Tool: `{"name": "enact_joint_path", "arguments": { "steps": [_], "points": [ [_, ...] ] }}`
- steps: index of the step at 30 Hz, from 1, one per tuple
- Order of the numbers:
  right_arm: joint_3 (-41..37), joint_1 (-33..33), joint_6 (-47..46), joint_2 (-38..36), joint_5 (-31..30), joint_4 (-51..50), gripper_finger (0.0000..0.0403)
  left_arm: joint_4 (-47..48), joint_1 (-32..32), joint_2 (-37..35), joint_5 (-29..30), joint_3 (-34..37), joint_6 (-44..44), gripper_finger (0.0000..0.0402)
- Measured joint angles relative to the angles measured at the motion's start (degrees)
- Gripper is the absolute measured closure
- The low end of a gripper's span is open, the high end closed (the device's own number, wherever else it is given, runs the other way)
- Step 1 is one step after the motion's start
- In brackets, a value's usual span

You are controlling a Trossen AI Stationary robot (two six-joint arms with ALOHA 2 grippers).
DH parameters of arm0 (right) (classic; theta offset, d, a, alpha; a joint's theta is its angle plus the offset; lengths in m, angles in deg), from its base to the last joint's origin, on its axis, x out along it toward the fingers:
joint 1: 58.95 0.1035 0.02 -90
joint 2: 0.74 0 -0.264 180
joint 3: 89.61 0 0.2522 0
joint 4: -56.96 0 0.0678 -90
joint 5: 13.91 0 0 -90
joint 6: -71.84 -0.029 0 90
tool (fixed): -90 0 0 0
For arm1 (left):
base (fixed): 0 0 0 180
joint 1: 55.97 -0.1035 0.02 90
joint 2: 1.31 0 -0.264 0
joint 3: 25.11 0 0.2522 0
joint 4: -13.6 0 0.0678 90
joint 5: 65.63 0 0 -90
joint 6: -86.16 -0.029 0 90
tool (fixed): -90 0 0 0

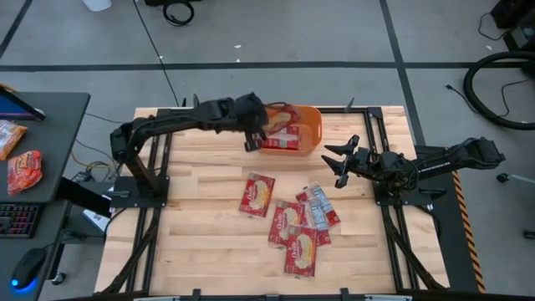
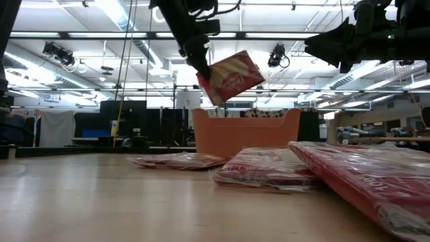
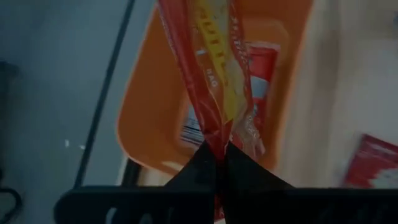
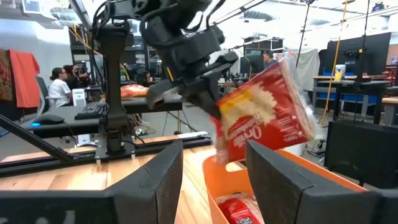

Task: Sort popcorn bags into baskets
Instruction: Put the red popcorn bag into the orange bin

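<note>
Popcorn bags lie scattered on the wooden table (image 1: pixel 209 242) in the high view: one alone near the middle (image 1: pixel 257 194), and a loose overlapping cluster (image 1: pixel 299 227) toward the right arm's side. The orange basket (image 1: pixel 311 125) sits at the far edge of the table, with packets already inside it (image 1: pixel 282 135). The left gripper (image 1: pixel 253 134) reaches over the basket's near-left rim, clamped on one bag that is hard to pick out here. The right gripper (image 1: pixel 338 159) hovers just beside the basket — fingers spread apart, holding nothing.

From the low view, the held bag (image 2: pixel 230 77) hangs tilted in the air above the basket (image 2: pixel 246 132), pinched at one corner by the left gripper (image 2: pixel 200 68). Several bags lie flat on the table in front (image 2: pixel 262 168). The right gripper (image 2: pixel 322 46) shows high up, dark against the ceiling lights.

In the left wrist view the two dark fingers (image 3: pixel 202 165) meet tightly on the bag's edge (image 3: pixel 214 74); the basket (image 3: pixel 149 118) is below, a packet resting inside (image 3: pixel 264 68).

The right wrist view shows its own fingers (image 4: pixel 165 174) standing wide apart, and beyond them the left gripper (image 4: pixel 208 102) holding the red bag (image 4: pixel 267 115) over the basket's rim (image 4: pixel 298 165). People sit at desks in the room behind (image 4: pixel 61 81).
</note>
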Motion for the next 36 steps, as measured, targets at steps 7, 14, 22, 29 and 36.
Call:
{"name": "enact_joint_path", "arguments": {
  "steps": [7,14,22,29,36],
  "points": [
    [0.0,0.0,0.09,0.0,0.0,0.1,0.0223,-0.9,-1.52,5.23,-0.86,-0.01,-14.62,0.0395],
    [-0.02,0.0,0.11,0.0,0.01,-0.25,0.0223,-0.52,-1.46,10.39,-2.13,0.02,-18.45,0.0364],
    [-0.02,0.0,0.12,0.0,0.0,-0.35,0.0223,-0.39,0.7,9.57,4.37,-1.31,-18.01,0.0255],
    [-0.02,0.0,0.13,0.0,0.02,-0.49,0.0223,0.6,10.73,8.44,-0.42,-2.84,-15.14,0.0238],
    [-0.02,0.0,0.11,0.0,0.0,-0.48,0.0223,0.42,20.46,9.19,-0.36,1.43,1.22,0.0237]
  ]
}}
